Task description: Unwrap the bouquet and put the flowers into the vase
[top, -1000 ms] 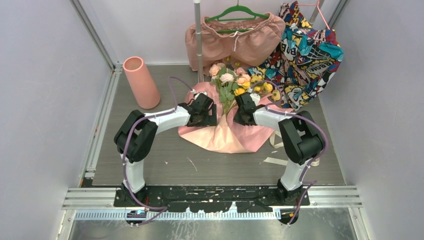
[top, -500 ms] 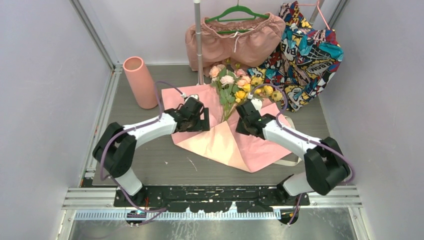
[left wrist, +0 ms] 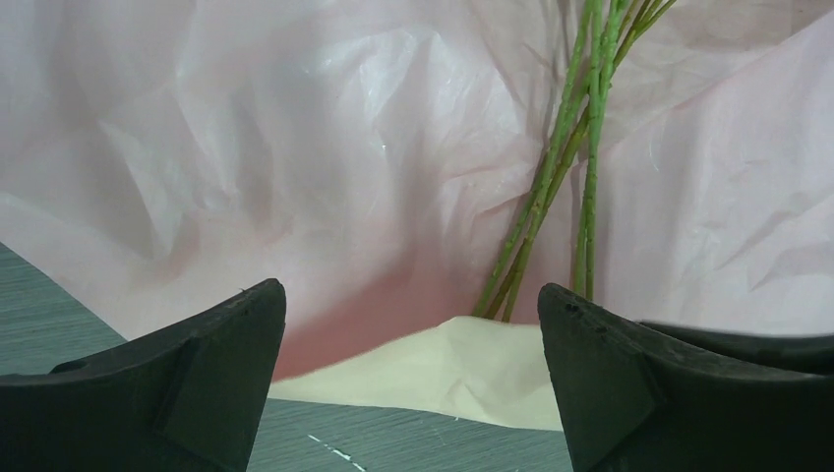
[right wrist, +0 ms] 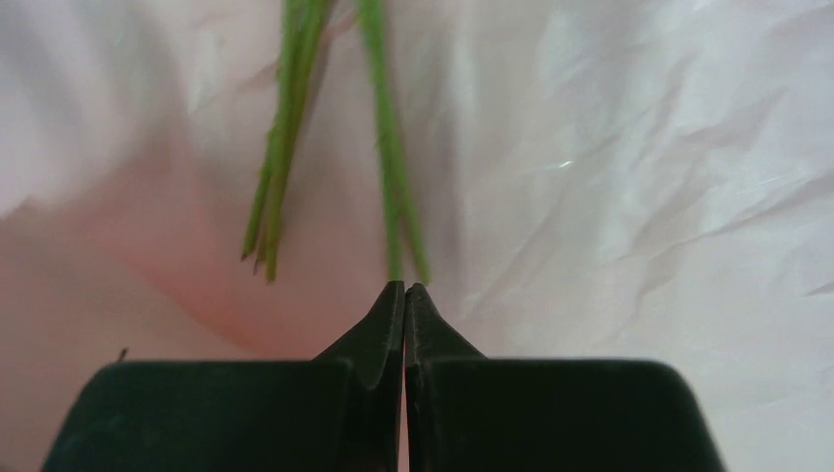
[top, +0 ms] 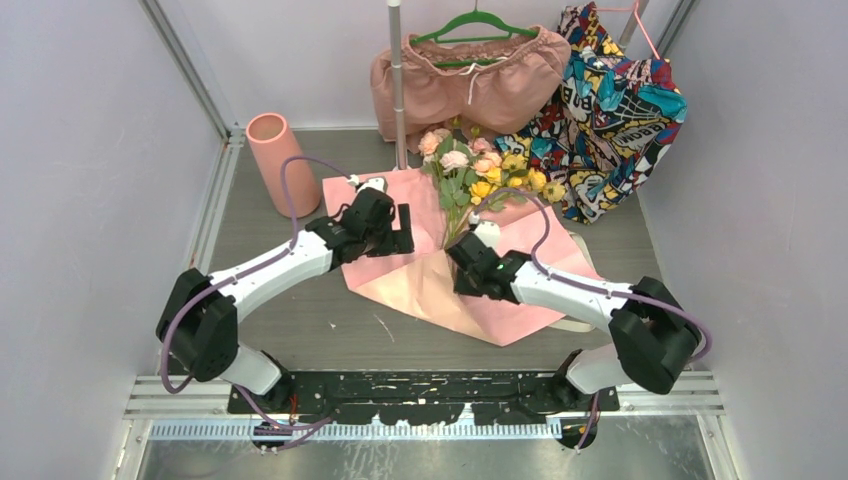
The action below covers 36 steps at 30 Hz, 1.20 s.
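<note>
Flowers (top: pixel 468 172) lie centre-frame, stems running down-frame to end just ahead of the nearer right fingers (right wrist: pixel 388 329), pressed together; left fingers (left wrist: pixel 211 369) gape wide alongside.

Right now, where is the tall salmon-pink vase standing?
In the top view, the tall salmon-pink vase stands upright at the far left, beside the metal rail and left of the spread pale pink paper.

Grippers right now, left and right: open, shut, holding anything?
Left gripper: open, holding nothing, over the wrapping paper.
Right gripper: shut, nothing visibly held, tips by the flower stems.
</note>
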Available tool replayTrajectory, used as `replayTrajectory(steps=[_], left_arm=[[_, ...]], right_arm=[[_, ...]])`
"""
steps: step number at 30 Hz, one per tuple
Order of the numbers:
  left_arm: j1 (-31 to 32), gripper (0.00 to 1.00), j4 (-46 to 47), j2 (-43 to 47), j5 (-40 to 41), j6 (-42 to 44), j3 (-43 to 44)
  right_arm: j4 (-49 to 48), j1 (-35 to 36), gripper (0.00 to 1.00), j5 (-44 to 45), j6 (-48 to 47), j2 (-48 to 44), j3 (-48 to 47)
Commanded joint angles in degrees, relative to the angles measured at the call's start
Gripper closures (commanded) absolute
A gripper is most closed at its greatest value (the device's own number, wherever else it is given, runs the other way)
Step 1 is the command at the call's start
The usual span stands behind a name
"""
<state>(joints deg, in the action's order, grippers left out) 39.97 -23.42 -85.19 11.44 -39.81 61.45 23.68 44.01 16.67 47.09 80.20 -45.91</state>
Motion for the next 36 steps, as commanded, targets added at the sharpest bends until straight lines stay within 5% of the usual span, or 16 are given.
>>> replayTrajectory(steps=[1, 17, 26, 36], left_arm=[[-0.87, 0.00, 0.08, -0.15, 1.17, 0.85, 0.24], [-1.33, 0.00, -0.88, 1.48, 1.36, 1.50, 0.34], [-1.38, 0.00, -0.42, 1.56, -0.37, 1.05, 0.14], [-1.33, 0.00, 0.46, 7.21, 0.49, 1.54, -3.83]], right_arm=[[-0.02, 8.68, 0.99, 3.84, 3.93, -3.37, -2.09], [2.98, 37.10, 0.99, 15.01, 20.05, 8.30, -5.46], [1.70, 40.12, 0.99, 14.33, 20.90, 14.06, -8.19], [11.41, 39.84, 0.97, 30.92, 16.89, 2.99, -12.19]])
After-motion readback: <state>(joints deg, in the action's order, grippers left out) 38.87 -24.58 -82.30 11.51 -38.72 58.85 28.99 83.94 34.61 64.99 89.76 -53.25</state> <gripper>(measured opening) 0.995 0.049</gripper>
